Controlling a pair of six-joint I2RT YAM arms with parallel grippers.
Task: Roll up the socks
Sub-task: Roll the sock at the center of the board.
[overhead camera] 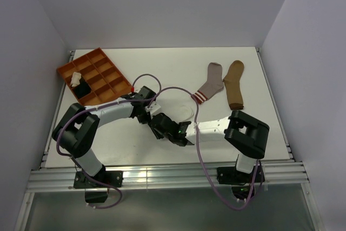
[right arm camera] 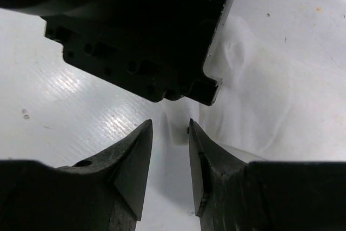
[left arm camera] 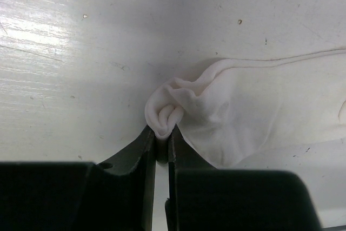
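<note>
The left gripper [left arm camera: 162,136] is closed on the plain white fabric sock [left arm camera: 243,112], its two dark fingers [left arm camera: 141,150] pinching a small curled-up fold at one end of it. That fold bulges out just beyond the fingertips as a tight little roll. The rest of the sock lies flat and loose on the white table [overhead camera: 259,117], spreading away to the right in the left wrist view. In the overhead view this sock sits near the middle of the table, partly hidden under the two wrists that meet there.

The right gripper [right arm camera: 170,128] stands open, with a clear gap between its fingertips and nothing held in it. It hovers low over the table just beside the black body of the left gripper, which fills the top of the right wrist view. Part of the white sock shows past the right-hand finger.

Two more socks lie flat and unrolled at the far right of the table. They are the grey sock with a red-striped cuff [overhead camera: 212,86] and, just beside it on the right, the plain tan sock [overhead camera: 235,85].

The orange plastic compartment tray [overhead camera: 65,70] sits tilted at the far left corner. A pale bundled sock [overhead camera: 75,78] lies in one of its near compartments, and a black bundled sock [overhead camera: 82,89] lies in the next one
</note>
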